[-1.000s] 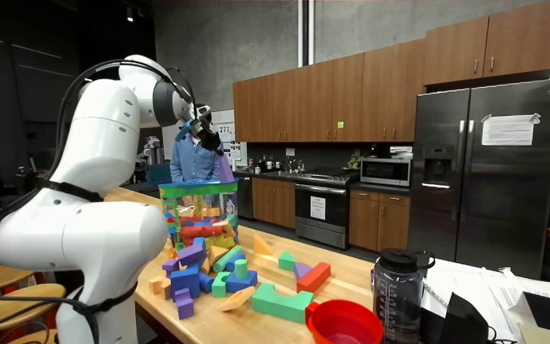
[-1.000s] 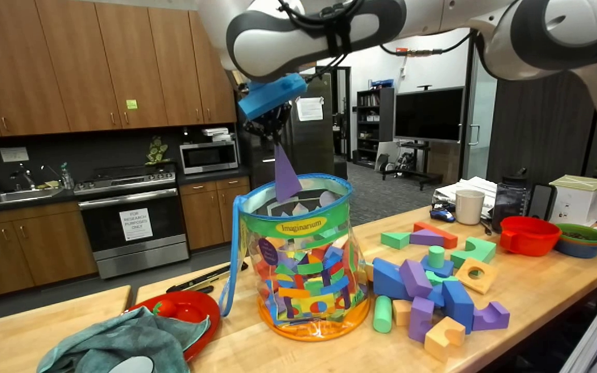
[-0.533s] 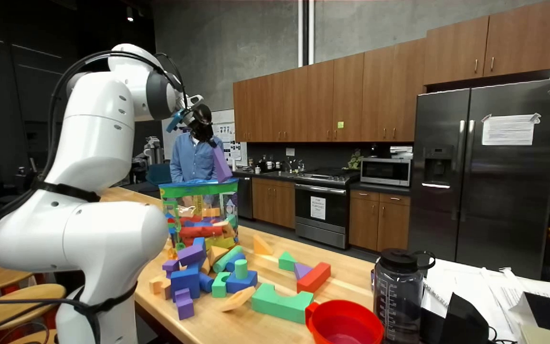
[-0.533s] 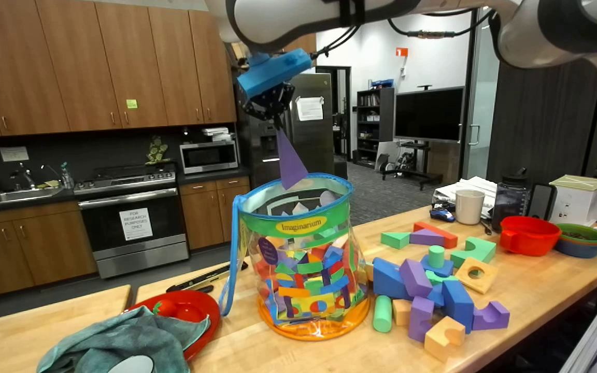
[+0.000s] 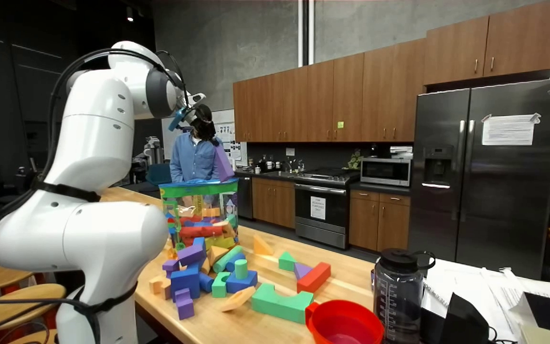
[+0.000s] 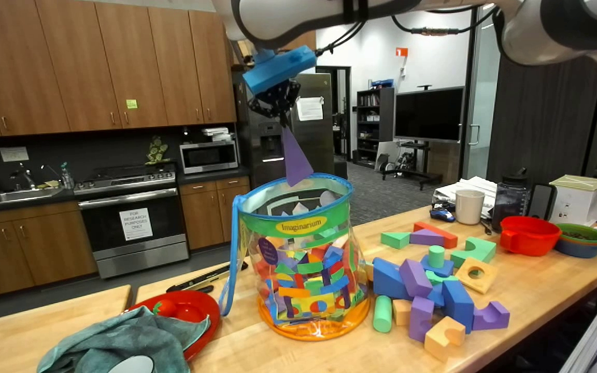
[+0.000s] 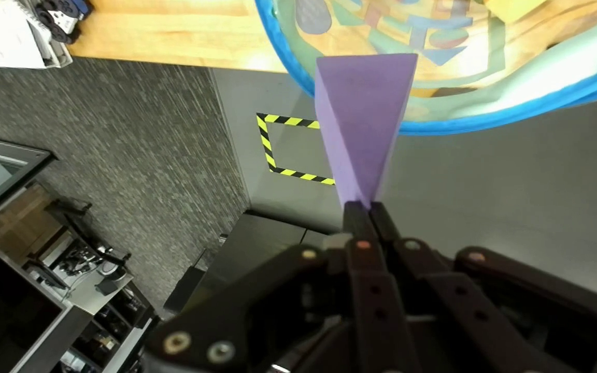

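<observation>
Purple wedge (image 6: pixel 296 159), pinched by the tool (image 7: pixel 366 207), hangs higher at the bag's rim (image 7: pixel 443 128) than before.

Clear bag (image 6: pixel 336 214), yellow label (image 6: pixel 301 225): "Imaginarium" | oven door (image 6: pixel 166 223), paper sheet (image 6: pixel 136 224): "FOR RESEARCH PURPOSES ONLY"

Wood counter (image 6: pixel 241 352): bag (image 6: pixel 301 226), loose blocks (image 6: pixel 415 280) nr 1 side, plate (image 6: pixel 201 305) w/ cloth (image 6: pixel 117 336) partly over nr opp. side; cup (image 6: pixel 531 241), bowls (image 6: pixel 582 250), mug (image 6: pixel 469 208), btl (image 6: pixel 509 203), papers (image 5: pixel 475 291).

Wooden cabinets (image 5: pixel 377 95) hang on a gray wall (image 5: pixel 351 28) above a stove (image 5: pixel 334 208) and a steel refrigerator (image 5: pixel 509 191).
</observation>
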Motion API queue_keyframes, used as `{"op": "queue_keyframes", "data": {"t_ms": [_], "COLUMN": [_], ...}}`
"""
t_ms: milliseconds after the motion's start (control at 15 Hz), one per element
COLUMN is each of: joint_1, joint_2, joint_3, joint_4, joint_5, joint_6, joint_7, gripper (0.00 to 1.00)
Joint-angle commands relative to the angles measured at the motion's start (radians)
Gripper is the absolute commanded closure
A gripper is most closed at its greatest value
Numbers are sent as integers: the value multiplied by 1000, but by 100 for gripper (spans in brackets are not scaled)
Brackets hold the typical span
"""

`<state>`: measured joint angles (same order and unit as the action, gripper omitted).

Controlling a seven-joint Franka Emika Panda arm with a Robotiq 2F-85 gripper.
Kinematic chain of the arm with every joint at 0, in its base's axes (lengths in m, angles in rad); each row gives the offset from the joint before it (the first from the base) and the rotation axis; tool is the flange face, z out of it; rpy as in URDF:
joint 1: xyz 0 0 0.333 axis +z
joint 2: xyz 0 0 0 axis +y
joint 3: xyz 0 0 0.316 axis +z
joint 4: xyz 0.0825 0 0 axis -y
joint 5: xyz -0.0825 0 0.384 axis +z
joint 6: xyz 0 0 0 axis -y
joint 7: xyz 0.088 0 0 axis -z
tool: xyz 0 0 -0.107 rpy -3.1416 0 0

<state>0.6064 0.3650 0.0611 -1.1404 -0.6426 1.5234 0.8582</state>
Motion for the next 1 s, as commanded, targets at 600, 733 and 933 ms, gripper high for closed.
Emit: {"op": "queue_keyframes", "data": {"t_ms": [600, 733, 933], "joint_1": [-37, -56, -93], "joint_2": [-159, -185, -238], "joint_3": [-23, -25, -30], "joint_4": [-74, -107, -175], "joint_5": [-11, 39, 122], "joint_6": [-57, -46, -30], "joint_7": [-2, -1, -1], "gripper": [99, 99, 99]}}
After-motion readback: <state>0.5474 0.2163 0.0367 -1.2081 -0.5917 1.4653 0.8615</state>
